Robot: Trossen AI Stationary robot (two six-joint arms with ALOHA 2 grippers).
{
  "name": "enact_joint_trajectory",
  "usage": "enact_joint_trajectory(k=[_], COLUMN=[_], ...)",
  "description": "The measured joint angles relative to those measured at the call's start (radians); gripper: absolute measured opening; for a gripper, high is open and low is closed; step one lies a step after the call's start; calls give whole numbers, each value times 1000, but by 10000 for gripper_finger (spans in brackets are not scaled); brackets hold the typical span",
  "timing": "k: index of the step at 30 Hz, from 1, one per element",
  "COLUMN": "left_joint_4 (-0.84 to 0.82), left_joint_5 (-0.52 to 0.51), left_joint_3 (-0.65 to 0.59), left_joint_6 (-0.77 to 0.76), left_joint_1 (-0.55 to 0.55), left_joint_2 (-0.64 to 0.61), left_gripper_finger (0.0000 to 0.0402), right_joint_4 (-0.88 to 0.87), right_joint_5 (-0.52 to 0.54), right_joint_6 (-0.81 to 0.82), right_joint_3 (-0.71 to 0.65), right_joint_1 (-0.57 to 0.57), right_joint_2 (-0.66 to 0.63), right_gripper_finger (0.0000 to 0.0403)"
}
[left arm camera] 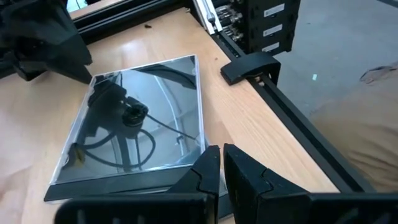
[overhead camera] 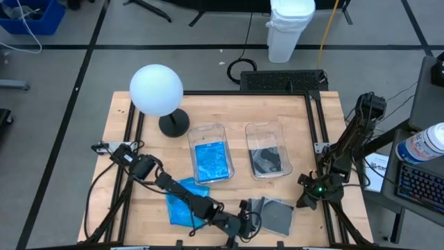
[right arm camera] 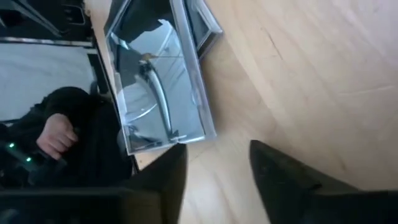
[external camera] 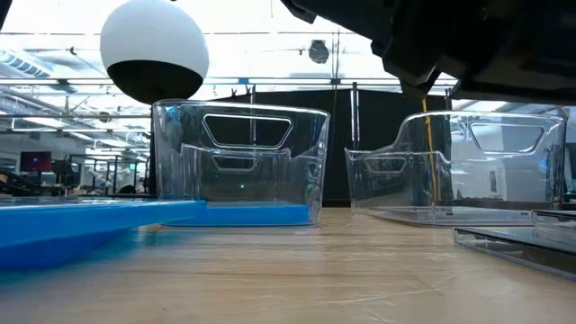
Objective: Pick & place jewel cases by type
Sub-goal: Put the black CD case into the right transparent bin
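Farthest left on the counter (overhead camera: 125, 208): a white globe lamp (overhead camera: 157, 90) on a dark round base. Next, near the front edge, loose blue jewel cases (overhead camera: 182, 203) lying flat, partly under the left arm, which stretched diagonally across them toward the front middle. Behind those, the left clear bin (overhead camera: 210, 152) with a blue jewel case (overhead camera: 211, 162) flat inside. Then the left hand (left arm camera: 221, 168) low at the front edge, fingers (left arm camera: 200, 176) pinched almost together with nothing between them, tips just at the near edge of a dark jewel case (left arm camera: 140, 127) lying flat on the wood. That same dark jewel case seen from above just right of the hand, overlapping another dark one. Behind it, the right clear bin (overhead camera: 268, 150) holding a dark jewel case (overhead camera: 267, 161). Farthest right, the right hand (right arm camera: 214, 165) near the counter's right edge, fingers parted and gripping nothing, pointed down over bare wood just beside the dark cases.
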Motion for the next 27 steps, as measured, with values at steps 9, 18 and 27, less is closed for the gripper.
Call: enact_joint_trajectory(k=[9, 18, 27], left_joint_4=[16, 34, 30], left_joint_5=[3, 31, 29], left_joint_3=[0, 0, 0], left_joint_6=[-26, -18, -18], left_joint_1=[6, 2, 3], left_joint_2=[0, 0, 0], left_gripper_finger=[30, 30, 30], right_joint_4=[88, 160, 227], right_joint_5=[25, 15, 11], right_joint_6=[47, 51, 28], right_joint_3=[0, 23, 68], right_joint_1=[-3, -18, -27], right_joint_2=[91, 218, 343], right_gripper_finger=[261, 246, 244])
